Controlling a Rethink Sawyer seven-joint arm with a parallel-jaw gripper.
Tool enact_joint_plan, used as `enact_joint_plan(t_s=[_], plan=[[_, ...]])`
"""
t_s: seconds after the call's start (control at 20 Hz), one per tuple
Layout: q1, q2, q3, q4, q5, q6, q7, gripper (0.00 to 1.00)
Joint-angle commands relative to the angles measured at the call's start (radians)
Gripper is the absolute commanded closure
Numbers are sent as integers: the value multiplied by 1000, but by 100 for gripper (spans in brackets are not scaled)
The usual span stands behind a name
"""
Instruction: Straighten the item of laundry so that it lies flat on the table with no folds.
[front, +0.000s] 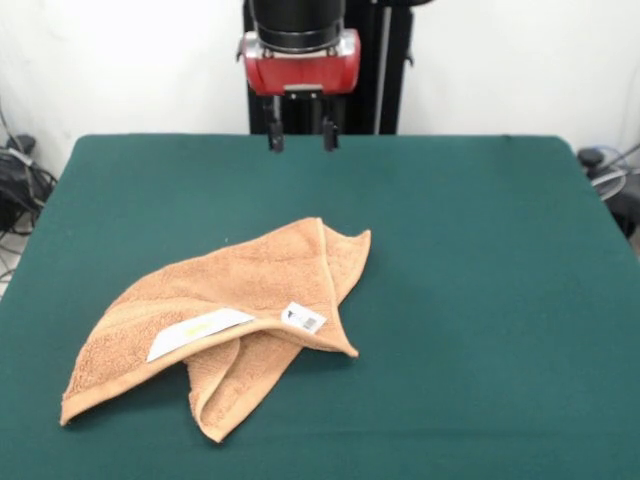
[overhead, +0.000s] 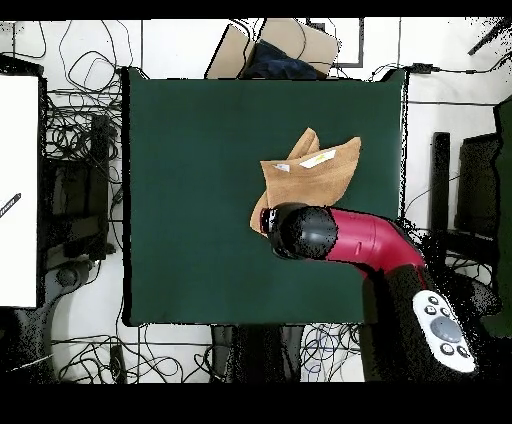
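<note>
The peach-orange towel (front: 240, 290) lies crumpled on the green table (front: 480, 250), left of centre and towards the near edge. One part is folded over the rest, and two white tags (front: 200, 332) show on top along the fold. My gripper (front: 301, 140) hangs over the middle of the table, above and behind the towel. Its fingers (front: 275, 140) are apart and empty. In the overhead view the towel (overhead: 320, 168) lies a little right of the table's (overhead: 190, 200) centre. The red arm (overhead: 345, 237) covers the towel's lower corner and hides the gripper.
Tangled cables (overhead: 75, 130) lie on the floor around the table. A cardboard box (overhead: 275, 45) stands beyond its top edge in the overhead view. A white panel (overhead: 18, 190) is at the left. More cables (front: 15, 180) show at the left in the front view.
</note>
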Motion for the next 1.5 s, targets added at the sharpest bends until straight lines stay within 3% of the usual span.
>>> enact_joint_plan(t_s=[0.05,0.65,1.15,1.5], plan=[[38,44,28,13,-6,-75,106,0],[119,238,10,-222,31,-15,133,0],[119,271,25,-292,31,0,96,0],[108,236,24,-343,13,24,60,0]])
